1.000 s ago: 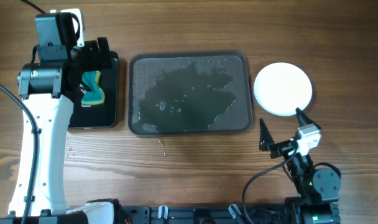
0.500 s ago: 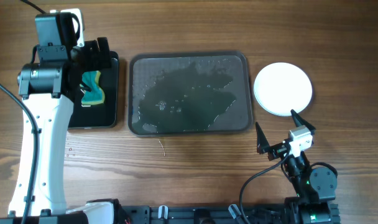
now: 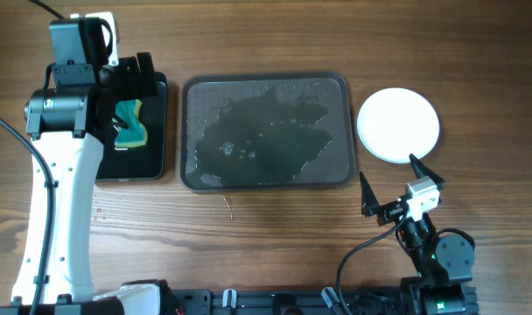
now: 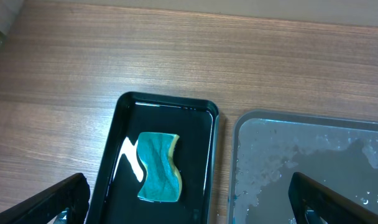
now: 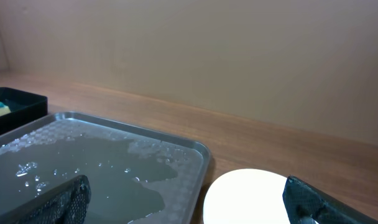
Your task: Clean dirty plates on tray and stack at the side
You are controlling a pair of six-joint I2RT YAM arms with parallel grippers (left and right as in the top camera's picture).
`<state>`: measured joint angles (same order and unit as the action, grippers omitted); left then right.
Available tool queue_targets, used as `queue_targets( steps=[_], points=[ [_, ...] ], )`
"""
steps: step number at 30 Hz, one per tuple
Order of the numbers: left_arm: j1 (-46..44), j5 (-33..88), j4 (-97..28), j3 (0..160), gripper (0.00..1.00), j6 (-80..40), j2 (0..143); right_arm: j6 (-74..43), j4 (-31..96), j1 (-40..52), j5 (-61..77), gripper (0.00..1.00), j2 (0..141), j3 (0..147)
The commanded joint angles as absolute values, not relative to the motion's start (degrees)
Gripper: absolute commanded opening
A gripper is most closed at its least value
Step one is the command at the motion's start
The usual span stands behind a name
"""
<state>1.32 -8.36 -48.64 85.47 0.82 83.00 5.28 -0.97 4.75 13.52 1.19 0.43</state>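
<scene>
The large dark-grey tray [image 3: 339, 131] lies mid-table, wet and with no plates on it; it also shows in the left wrist view [image 4: 251, 130] and the right wrist view [image 5: 189, 149]. A stack of plates [image 3: 398, 124] with a white one on top sits right of the tray, also in the right wrist view [image 5: 245, 196]; the plates under it cannot be told apart. My right gripper [image 3: 391, 185] is open and empty, just in front of the stack. My left gripper [image 3: 130, 77] is open and empty above the small black tray.
A smaller black tray [image 3: 157, 157] at the left holds a teal-and-yellow sponge [image 3: 130, 124], also seen in the left wrist view [image 4: 158, 167]. Bare wooden table [image 3: 266, 227] lies in front of the trays.
My right gripper drew back a little toward the front edge and left, away from the plate stack, then stopped. The left arm has not moved.
</scene>
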Motion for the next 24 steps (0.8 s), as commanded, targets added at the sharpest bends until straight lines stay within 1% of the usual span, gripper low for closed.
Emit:
queue_targets(
  steps=[1, 9, 12, 15, 17, 19, 22, 24],
  points=[
    [1.1, -8.8, -48.5, 85.4, 1.00, 0.9, 83.3, 6.0, -1.2, 5.0, 14.7, 1.00, 0.2, 0.3],
    [0.1, -9.5, -48.7, 85.4, 1.00, 1.1, 77.5, 6.0, -1.2, 5.0, 14.7, 1.00, 0.2, 0.3],
    [-0.6, -9.5, -48.9, 85.1, 1.00, 1.1, 72.9, 6.0, -1.2, 5.0, 14.7, 1.00, 0.2, 0.3],
    [-0.4, -9.5, -47.5, 81.7, 1.00, 1.1, 66.5, 6.0, -1.2, 5.0, 14.7, 1.00, 0.2, 0.3],
    [-0.4, -8.8, -44.1, 77.1, 1.00, 1.1, 61.5, 6.0, -1.2, 5.0, 14.7, 1.00, 0.2, 0.3],
    [-0.4, -7.1, -38.0, 70.7, 1.00, 1.1, 55.9, 6.0, -1.2, 5.0, 14.7, 1.00, 0.2, 0.3],
    [-0.4, -1.9, -24.9, 55.0, 1.00, 1.1, 43.9, 6.0, -1.2, 5.0, 14.7, 1.00, 0.2, 0.3],
    [-0.4, 0.6, -18.8, 47.3, 1.00, 1.1, 38.2, 6.0, -1.2, 5.0, 14.7, 1.00, 0.2, 0.3]
  ],
)
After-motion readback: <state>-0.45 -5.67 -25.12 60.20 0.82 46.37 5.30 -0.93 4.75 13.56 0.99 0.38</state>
